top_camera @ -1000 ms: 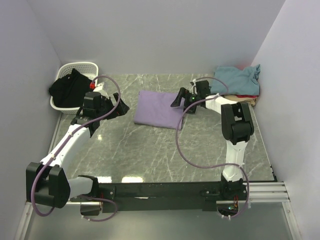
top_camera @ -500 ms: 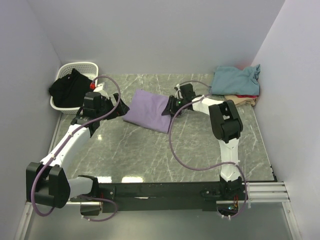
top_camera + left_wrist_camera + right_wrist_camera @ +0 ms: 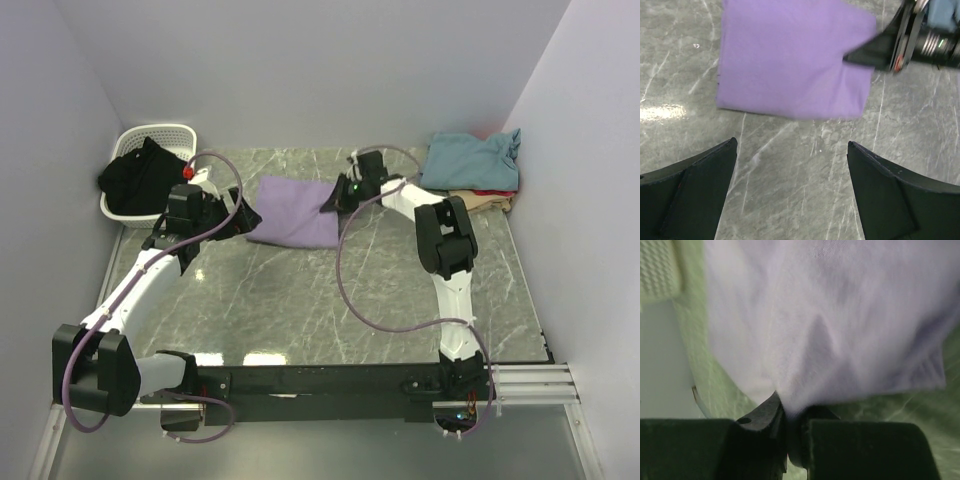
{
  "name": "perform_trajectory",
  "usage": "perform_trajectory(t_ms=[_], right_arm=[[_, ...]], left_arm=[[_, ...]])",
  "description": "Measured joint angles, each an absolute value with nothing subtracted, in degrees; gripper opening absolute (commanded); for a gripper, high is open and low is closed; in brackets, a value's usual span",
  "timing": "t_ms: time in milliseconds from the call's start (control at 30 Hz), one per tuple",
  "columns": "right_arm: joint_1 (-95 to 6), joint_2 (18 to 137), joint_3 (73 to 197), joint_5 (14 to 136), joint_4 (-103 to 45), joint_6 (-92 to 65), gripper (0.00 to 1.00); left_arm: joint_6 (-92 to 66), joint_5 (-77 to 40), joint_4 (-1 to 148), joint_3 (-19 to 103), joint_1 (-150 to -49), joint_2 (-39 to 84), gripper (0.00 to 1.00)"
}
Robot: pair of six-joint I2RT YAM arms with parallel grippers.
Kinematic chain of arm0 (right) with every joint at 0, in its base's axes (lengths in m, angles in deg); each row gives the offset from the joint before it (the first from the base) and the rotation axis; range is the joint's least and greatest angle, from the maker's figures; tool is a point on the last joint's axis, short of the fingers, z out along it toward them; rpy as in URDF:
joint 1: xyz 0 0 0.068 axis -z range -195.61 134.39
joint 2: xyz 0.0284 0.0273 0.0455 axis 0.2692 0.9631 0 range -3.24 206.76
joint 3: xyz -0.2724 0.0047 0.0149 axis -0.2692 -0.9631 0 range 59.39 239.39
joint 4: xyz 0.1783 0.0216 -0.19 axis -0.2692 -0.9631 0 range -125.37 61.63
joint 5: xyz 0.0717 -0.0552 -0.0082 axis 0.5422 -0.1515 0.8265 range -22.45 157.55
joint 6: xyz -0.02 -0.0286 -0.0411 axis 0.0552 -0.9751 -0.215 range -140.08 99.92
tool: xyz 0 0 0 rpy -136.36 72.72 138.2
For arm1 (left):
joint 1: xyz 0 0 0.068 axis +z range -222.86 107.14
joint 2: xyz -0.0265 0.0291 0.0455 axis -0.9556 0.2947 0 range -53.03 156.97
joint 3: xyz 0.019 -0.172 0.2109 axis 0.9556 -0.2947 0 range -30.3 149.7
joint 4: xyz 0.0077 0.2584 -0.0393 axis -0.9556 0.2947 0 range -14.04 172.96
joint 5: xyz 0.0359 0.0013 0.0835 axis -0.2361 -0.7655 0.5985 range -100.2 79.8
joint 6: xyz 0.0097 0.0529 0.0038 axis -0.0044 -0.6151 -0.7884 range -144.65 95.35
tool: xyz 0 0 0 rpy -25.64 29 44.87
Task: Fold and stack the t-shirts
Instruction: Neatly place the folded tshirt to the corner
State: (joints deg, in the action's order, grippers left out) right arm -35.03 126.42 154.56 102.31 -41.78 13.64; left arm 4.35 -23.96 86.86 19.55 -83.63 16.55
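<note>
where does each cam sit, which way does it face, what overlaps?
Top external: high behind the bases, facing down at the grey marble table; shows both arms, left gripper, right gripper.
Left wrist: on left arm, facing down at the folded light purple fabric t-shirt; own open fingers at bottom.
Right wrist: close on that shirt; own fingers pinch its edge.
Shared: that shirt, all three.

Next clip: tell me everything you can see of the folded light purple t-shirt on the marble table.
The light purple t-shirt is soft, plain fabric, folded into a flat, roughly rectangular packet with no sleeves or collar showing. It lies on the grey marble-patterned table, toward the far middle, slightly skewed. The right gripper is shut on its right edge, the cloth bunching into a small ridge at the pinch. The open left gripper hovers near its left side without touching.
</note>
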Motion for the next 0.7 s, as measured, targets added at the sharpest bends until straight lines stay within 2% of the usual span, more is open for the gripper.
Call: perform_trajectory(t_ms=[333,567,700], right_arm=[[-24.7,128.19,178.21,90.47,-43.75,13.55,0.0],[-16.46,128.26,185.53,77.22,-42.89,14.08,0.0],[-12.81,127.47,183.17,68.59,-38.85,14.05,0.0]], left_arm=[[4.7,-27.19,85.09,19.55,-83.67,18.15,0.96],[4.81,-29.42,83.78,19.57,-84.0,20.77,0.96],[4.85,-29.9,83.43,19.68,-84.37,21.89,0.96]])
